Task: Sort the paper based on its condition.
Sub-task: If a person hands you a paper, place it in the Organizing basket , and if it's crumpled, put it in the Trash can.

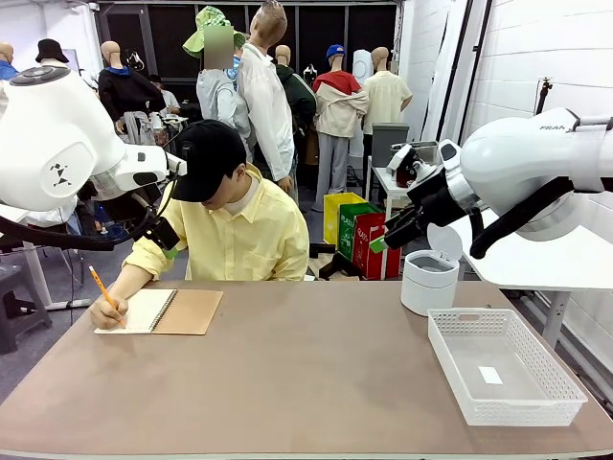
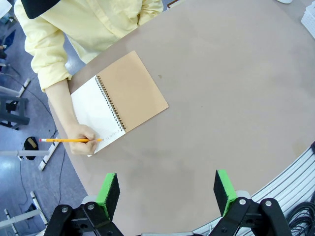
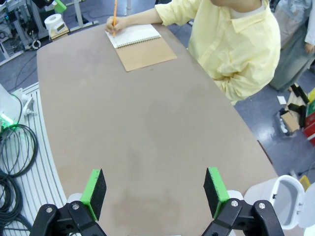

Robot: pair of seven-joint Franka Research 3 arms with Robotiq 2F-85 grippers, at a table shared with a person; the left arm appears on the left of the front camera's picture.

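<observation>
Loose paper is in the white mesh basket. A spiral-bound notebook (image 1: 161, 311) lies open at the table's far left, with a white page and a brown cover (image 2: 133, 88). The person's hand (image 2: 82, 144) writes on that page with an orange pencil (image 2: 66, 140). My left gripper (image 2: 167, 189) hangs open and empty above the table, near the notebook (image 2: 118, 105). My right gripper (image 3: 155, 189) is open and empty too, high over the table's right side. In the front view the left gripper (image 1: 163, 240) sits by the person's shoulder and the right gripper (image 1: 386, 240) hangs above the white bin.
A white mesh basket (image 1: 522, 414) stands at the front right with a small white slip inside. A round white bin (image 1: 428, 283) with its lid up stands behind it. The person in a yellow shirt (image 1: 239, 240) leans over the far edge.
</observation>
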